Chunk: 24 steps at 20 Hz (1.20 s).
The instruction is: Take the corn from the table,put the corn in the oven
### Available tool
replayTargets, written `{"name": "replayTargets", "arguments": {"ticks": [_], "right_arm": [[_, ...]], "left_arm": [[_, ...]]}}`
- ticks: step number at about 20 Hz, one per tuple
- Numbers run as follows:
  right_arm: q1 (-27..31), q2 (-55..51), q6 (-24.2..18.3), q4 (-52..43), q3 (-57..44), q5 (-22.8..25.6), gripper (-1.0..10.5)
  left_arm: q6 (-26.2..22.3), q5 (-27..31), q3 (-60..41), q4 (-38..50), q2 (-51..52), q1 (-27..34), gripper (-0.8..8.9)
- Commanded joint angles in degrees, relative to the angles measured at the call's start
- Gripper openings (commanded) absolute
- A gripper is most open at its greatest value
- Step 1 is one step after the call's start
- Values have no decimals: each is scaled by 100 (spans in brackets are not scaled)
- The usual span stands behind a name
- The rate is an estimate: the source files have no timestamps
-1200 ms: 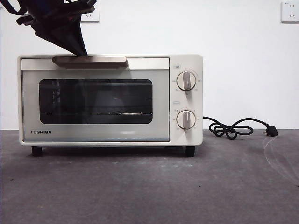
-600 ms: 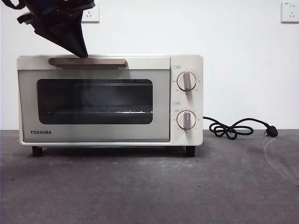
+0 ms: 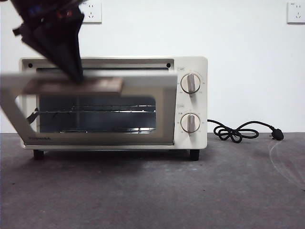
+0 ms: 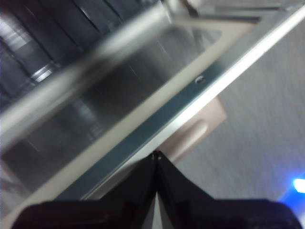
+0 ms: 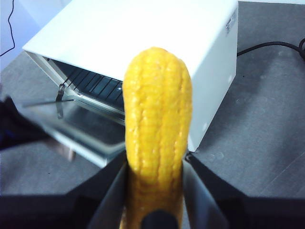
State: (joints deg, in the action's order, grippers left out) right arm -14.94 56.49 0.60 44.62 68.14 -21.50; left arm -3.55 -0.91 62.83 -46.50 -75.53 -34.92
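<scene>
While the left hand [image 3: 74, 76], jaws pressed together, is resting on the handle [image 3: 71, 86] of the oven [image 3: 190, 102] door, the door is hanging partly open. The right hand [image 5: 155, 191] is pinching the corn [image 5: 157, 138] upright between its jaws, above and in front of the oven.

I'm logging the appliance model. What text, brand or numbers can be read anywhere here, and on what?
Brand on the oven door's lower left corner: blurred by the door's motion, not readable.
Marks around the two knobs: too small to read.
Sticker on the oven's side: too small to read.
Wall sockets: tiny marks, unreadable.
The corn: no text.
</scene>
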Motion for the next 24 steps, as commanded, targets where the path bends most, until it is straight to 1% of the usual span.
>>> {"name": "replayTargets", "arguments": {"ticks": [1,5,7,9,11,12,15,18,20,23,24], "right_arm": [[-11,-15,-59,44,11,-173,-15],[-11,-15,-131,37,11,-811,-15],[-11,-15,-223,39,11,-1202,-15],[-11,-15,-223,37,11,-1543,-15],[-37,-15,-234,35,11,-1792,-15],[-98,-15,-234,24,11,-1818,-15],[-398,-13,-225,-90,11,-1816,-15],[-859,-9,-199,-221,11,-1766,-16],[-1314,2,-57,-402,11,-1443,-16],[-2065,50,-37,-796,11,-903,-16],[-2380,116,-42,-973,11,-619,-16]], "left_arm": [[96,243,-125,92,-149,-66,-6],[256,240,-125,142,-114,-184,-6],[341,232,-125,92,-17,-214,-6],[404,192,-125,48,153,-271,-6],[511,192,-125,13,424,-339,-6],[557,192,-125,13,584,-385,-6],[656,179,-125,2,1080,-472,-6],[743,205,-125,-4,1521,-479,-6],[745,378,-125,4,1805,-479,-6],[785,785,-125,15,2216,-476,-6],[791,876,-125,31,2380,-476,-6]]}}
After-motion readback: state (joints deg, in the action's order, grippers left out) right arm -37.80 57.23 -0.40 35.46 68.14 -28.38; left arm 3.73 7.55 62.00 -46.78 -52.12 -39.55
